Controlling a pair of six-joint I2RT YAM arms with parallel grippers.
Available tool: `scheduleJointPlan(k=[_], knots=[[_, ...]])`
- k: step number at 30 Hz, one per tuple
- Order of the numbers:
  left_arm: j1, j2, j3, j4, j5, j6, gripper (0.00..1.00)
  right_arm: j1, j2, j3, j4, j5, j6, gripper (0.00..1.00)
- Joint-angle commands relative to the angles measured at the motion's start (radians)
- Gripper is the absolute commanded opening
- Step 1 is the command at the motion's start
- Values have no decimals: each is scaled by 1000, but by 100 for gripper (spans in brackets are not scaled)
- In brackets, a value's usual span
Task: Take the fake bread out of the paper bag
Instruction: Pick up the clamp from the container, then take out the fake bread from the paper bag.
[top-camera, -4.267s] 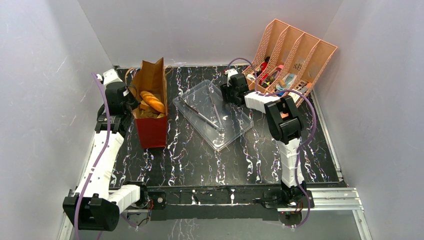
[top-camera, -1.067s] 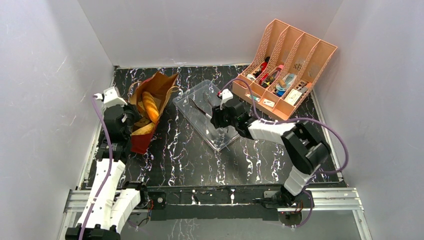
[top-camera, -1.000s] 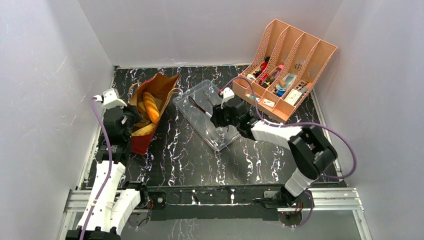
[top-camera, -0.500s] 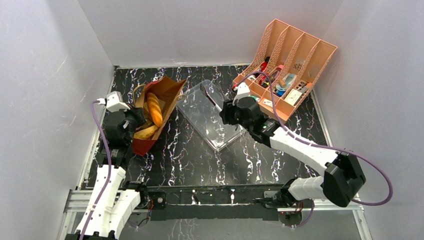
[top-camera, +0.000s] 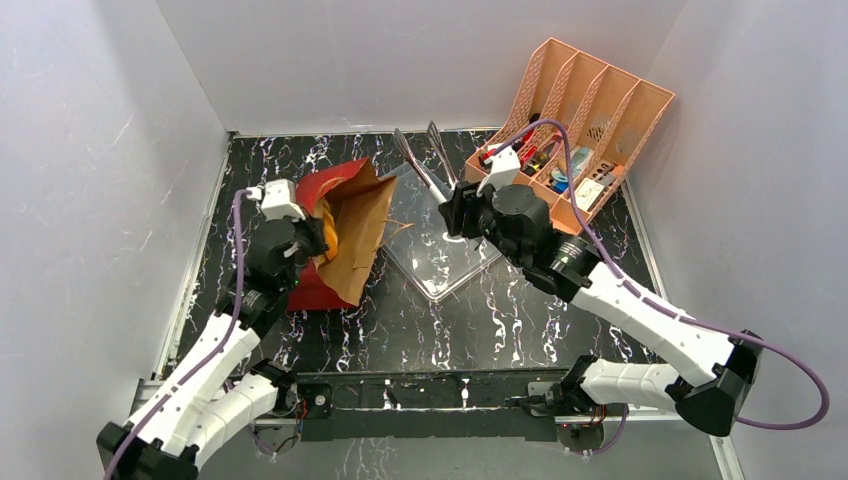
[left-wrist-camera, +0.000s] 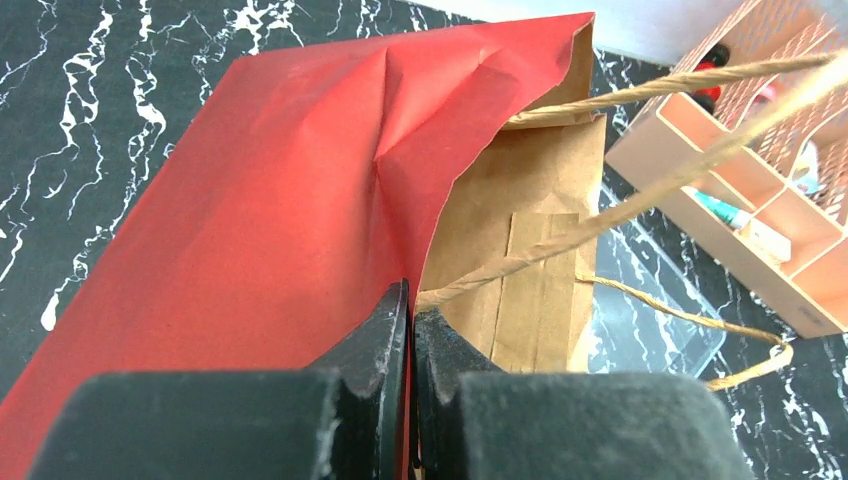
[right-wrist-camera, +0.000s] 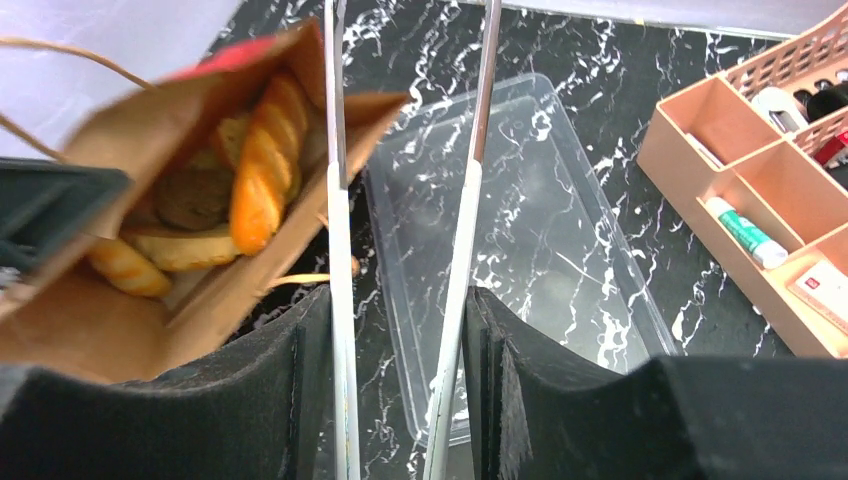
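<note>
Pinching the red wall of the paper bag (left-wrist-camera: 300, 200) right at its rim, the left gripper (left-wrist-camera: 411, 310) has its jaws pressed together on that single sheet, red side to the left and brown kraft lining to the right. One twisted paper handle (left-wrist-camera: 680, 85) stretches away from the pinch toward the upper right. In the overhead view the bag is tipped over on the black marbled table (top-camera: 500, 320), its open mouth turned toward the right arm and its base low against the tabletop. The right gripper (right-wrist-camera: 398, 295) is clamped on a pair of metal tongs (right-wrist-camera: 338, 200), one finger against the outside of each arm; the two arms run forward from the grip, apart from each other, with the left one crossing in front of the bag's mouth. Inside the bag lies the fake bread (right-wrist-camera: 262, 165): an orange-brown oblong loaf on top, tan flat pieces below it and a dark brown lump (right-wrist-camera: 190, 200) behind. Just beyond the tongs sits a clear plastic tray (right-wrist-camera: 560, 230), beside the bag's mouth. Farthest back, at the right rear corner, stands a peach-coloured desk organiser (top-camera: 580, 110) with small items in its slots.
</note>
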Motion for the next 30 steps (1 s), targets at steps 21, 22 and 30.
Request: scheduleJointPlan(k=[21, 22, 30], knots=[[-327, 225, 107, 20, -487, 7, 0, 294, -165, -72, -227, 113, 186, 20], [-328, 221, 106, 18, -494, 5, 0, 307, -170, -88, -227, 119, 195, 20], [-329, 182, 93, 23, -478, 34, 0, 368, -128, -167, -144, 114, 213, 21]])
